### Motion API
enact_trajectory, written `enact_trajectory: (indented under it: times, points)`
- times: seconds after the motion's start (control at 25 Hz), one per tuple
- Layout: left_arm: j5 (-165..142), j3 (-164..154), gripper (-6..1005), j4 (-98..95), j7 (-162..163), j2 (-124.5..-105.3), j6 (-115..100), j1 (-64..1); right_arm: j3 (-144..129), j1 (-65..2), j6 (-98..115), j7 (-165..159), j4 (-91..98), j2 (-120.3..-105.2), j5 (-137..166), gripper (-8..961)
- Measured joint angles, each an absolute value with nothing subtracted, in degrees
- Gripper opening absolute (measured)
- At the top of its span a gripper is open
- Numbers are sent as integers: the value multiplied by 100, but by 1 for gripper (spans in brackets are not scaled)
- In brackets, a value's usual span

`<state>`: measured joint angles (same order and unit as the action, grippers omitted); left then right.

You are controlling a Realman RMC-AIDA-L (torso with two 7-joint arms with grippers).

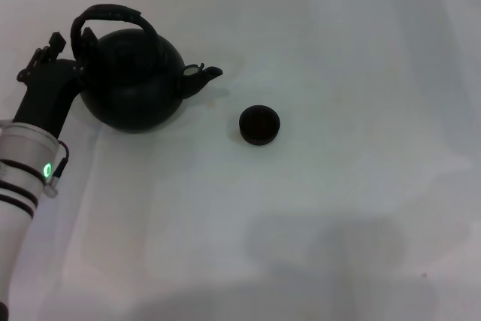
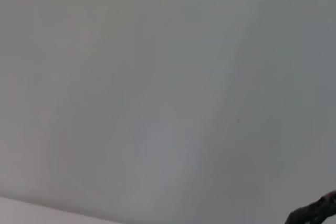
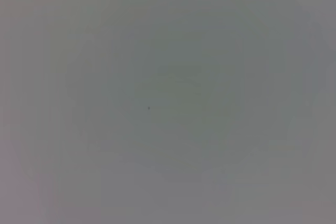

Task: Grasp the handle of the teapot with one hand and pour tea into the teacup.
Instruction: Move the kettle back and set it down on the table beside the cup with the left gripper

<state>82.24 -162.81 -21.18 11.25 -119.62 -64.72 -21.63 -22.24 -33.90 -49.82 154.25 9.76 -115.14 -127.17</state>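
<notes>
The black teapot (image 1: 134, 84) stands upright at the left of the white table in the head view, its short spout (image 1: 207, 75) pointing right. The small dark teacup (image 1: 259, 125) sits on the table a little right of and nearer than the spout, apart from it. The arched handle (image 1: 109, 16) rises over the pot's top. My left gripper (image 1: 77, 58) reaches in from the left and meets the handle's left end, dark against the pot. The left wrist view shows only pale table and a dark sliver (image 2: 315, 214) at one corner. My right gripper is out of view.
The white table (image 1: 338, 201) stretches to the right and front of the teacup. A soft shadow lies on it near the front edge. The right wrist view shows only a plain grey surface.
</notes>
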Motion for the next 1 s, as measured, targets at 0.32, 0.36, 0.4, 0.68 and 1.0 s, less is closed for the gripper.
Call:
enact_trajectory:
  times: [0.32,0.36,0.4,0.68,1.0]
  points:
    - [8002,-16277,516,-2084,1159,-11944,-6818,-1948,-2224,-3373,-4984,15425,975,-11511,-12717,842]
    - [7971,-16276,516,-2075,1163,-11941,-6878,-1908,-2224,-3374,-4984,15425,976,-11510,-12717,842]
    - [7931,-16277,516,-2073,1166,-11937,-6944,-1854,-2223,-3373,-4984,15425,976,-11509,-12717,842]
    - [7793,-16277,516,-2061,1172,-11926,-7241,-1630,-2223,-3370,-4984,15424,976,-11505,-12718,841]
    - [7592,-16277,517,-1942,1185,-11927,-7178,-1723,-2251,-3410,-4984,15425,975,-11513,-12718,841]
